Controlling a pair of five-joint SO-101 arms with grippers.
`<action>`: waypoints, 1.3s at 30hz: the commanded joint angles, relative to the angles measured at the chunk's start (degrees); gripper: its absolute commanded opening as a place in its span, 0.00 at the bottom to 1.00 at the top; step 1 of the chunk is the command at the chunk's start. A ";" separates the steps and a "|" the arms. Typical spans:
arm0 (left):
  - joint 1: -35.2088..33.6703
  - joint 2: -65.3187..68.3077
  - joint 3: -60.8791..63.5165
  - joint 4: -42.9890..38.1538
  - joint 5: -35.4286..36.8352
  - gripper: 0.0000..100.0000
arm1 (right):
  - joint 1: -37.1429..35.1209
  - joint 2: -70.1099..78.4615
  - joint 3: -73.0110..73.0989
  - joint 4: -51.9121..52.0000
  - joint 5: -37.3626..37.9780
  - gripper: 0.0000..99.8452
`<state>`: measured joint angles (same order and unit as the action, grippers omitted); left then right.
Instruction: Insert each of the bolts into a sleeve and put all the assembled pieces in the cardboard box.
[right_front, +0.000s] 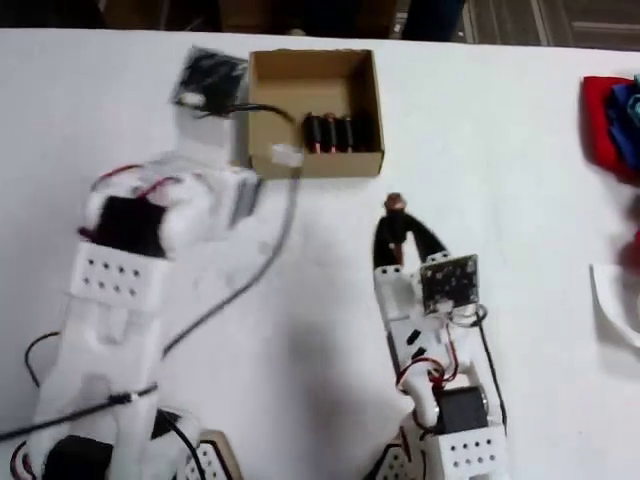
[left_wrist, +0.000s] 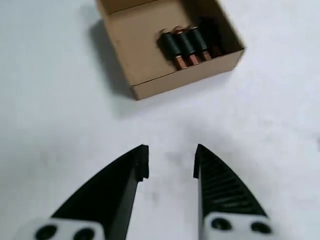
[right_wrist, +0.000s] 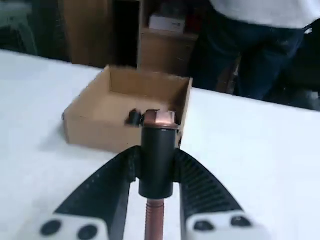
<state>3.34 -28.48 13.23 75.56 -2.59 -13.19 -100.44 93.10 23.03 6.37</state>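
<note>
1. Near the cardboard box (right_front: 315, 162), a little off the wall that faces my arms, my right jaws are clamped on a smooth black cylindrical sleeve (right_wrist: 156, 160) that runs lengthwise between them.
2. A copper-coloured bolt (right_wrist: 158, 119) passes through that sleeve. Its hexagonal head caps the end past the tips, and its threaded shank sticks out of the end toward my wrist.
3. Inside the box, four assembled pieces (left_wrist: 187, 44) lie side by side, touching, close to one wall. They are round black sleeves with copper threaded ends poking out.
4. The box is square, shallow and open-topped, made of plain matte brown card, and sits flat on the white surface (right_front: 500, 150).
5. My left jaws stand apart with nothing between them, over bare surface just short of the box's corner. They are matte black and taper to blunt tips, and one inner face is ribbed.
6. A thin cable (right_front: 285, 215) crosses the box's corner nearest my left arm and trails away over the surface.
</note>
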 joint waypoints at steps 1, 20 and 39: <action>-10.90 -0.18 10.07 -4.31 -5.63 0.17 | -0.48 1.01 -8.09 0.13 0.09 0.02; -17.85 -0.18 54.11 -47.21 -5.63 0.17 | -4.44 89.19 -87.56 7.34 -5.36 0.02; -16.53 -0.09 54.37 -47.56 -5.71 0.17 | -11.74 173.49 -185.67 32.66 -11.87 0.02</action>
<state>-13.80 -28.40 67.56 28.97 -8.31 -23.82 69.67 -83.08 55.47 -6.20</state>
